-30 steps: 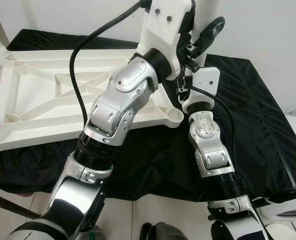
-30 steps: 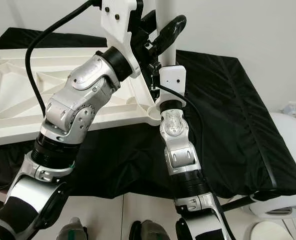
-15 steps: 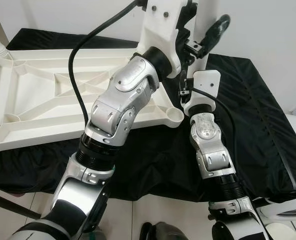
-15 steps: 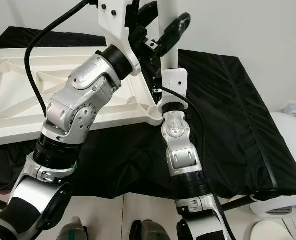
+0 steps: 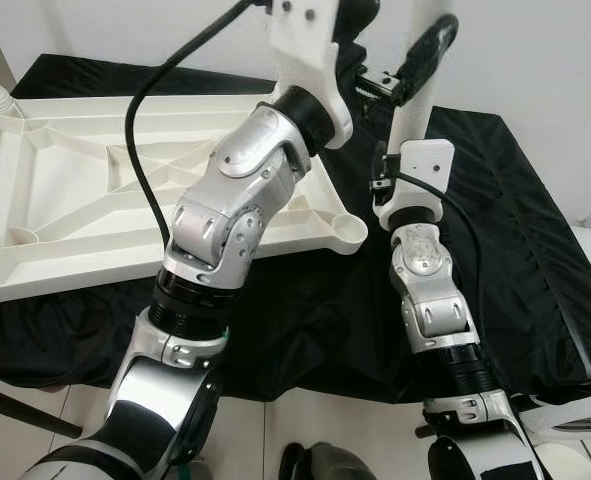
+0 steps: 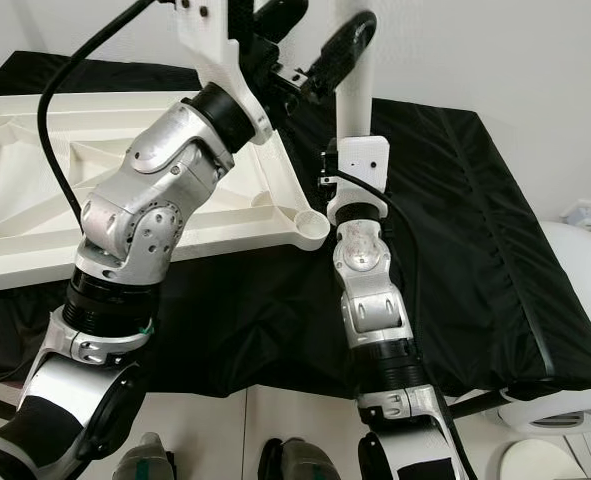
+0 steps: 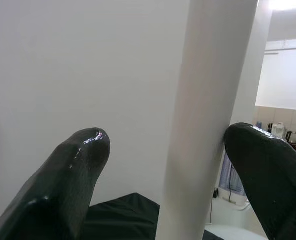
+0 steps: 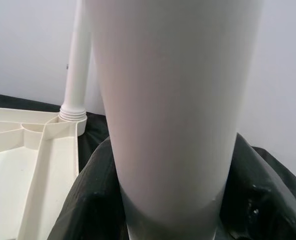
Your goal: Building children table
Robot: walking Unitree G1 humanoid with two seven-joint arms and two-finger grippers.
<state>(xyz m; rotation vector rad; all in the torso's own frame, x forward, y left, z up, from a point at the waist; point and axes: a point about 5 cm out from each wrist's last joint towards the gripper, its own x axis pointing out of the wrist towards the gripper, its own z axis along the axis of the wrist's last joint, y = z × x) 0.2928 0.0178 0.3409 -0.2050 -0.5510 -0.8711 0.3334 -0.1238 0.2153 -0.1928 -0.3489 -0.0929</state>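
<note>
White table leg (image 6: pixel 353 85) stands upright above the black cloth (image 6: pixel 455 230), just past the empty corner socket (image 6: pixel 313 217) of the inverted white tabletop (image 5: pixel 65 200). Right gripper (image 8: pixel 173 200) clamped round the leg, fingers on both sides. Left gripper (image 7: pixel 188 160) higher up, fingers spread; one fingertip (image 7: pixel 253 150) touches the leg.

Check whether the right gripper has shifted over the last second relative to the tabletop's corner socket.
Yes. The right gripper, shut on the white leg, has moved to the robot's right and slightly down, away from the corner socket of the upturned tabletop.
</note>
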